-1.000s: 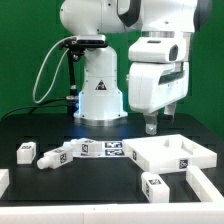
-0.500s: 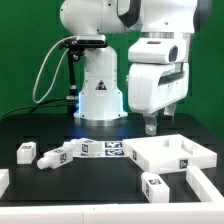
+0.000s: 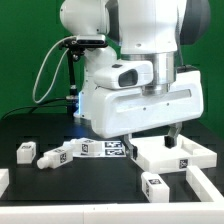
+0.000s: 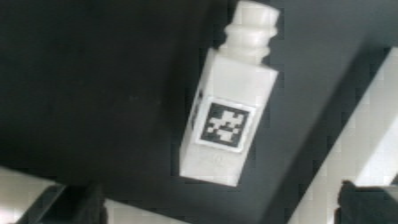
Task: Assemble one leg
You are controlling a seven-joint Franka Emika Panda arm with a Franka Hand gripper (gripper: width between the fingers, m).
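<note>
Turns broadside within the last half-second, hangs the gripper [image 4: 214, 203], fingers spread and empty, over the leg [image 4: 231, 110] lying flat and untouched on the worktop [image 3: 60, 185] beside the white panel [image 3: 178, 152], and reads as lining up for the grasp.

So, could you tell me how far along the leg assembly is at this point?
Nothing looks assembled yet: the white panel shows no leg attached, and other legs lie loose on the table. In hand: the gripper hangs open and empty above the leg in the wrist view. Left: grasp that leg, carry it to the panel and fit it.
</note>
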